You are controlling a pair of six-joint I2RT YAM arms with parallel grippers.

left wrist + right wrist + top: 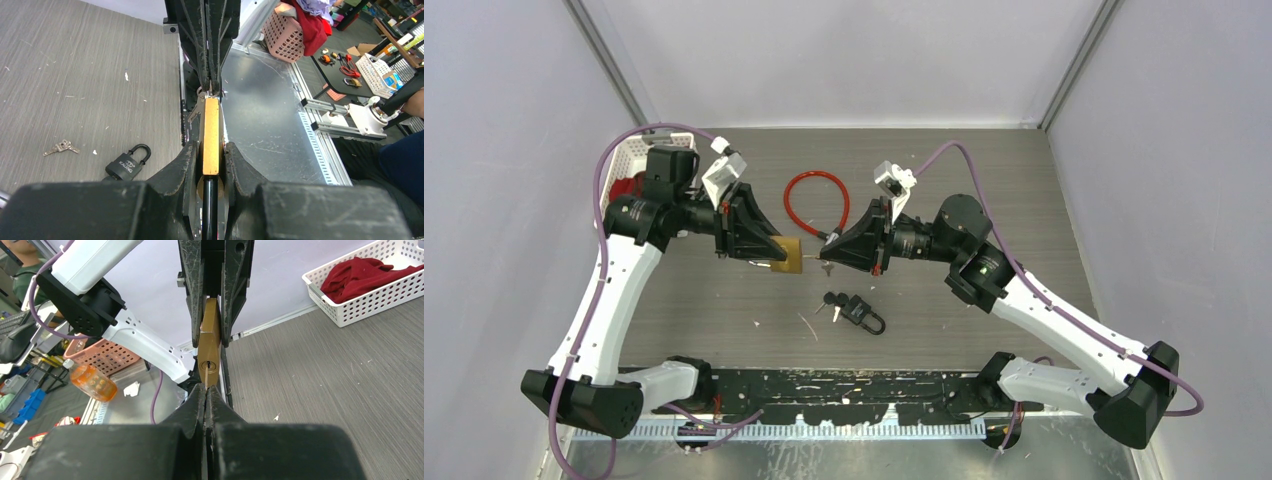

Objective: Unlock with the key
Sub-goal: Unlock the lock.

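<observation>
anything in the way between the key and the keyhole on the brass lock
Nothing visible. The right gripper holds the key with its tip at the keyhole; the left gripper clamps the brass lock by its sides, leaving that face bare.

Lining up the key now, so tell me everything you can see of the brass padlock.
The brass padlock is a flat, gold-coloured metal body, held off the table and clamped by its broad faces in the left gripper's jaws. Its keyhole end faces the right gripper, whose key tip meets the keyhole. The shackle cannot be clearly made out.
</observation>
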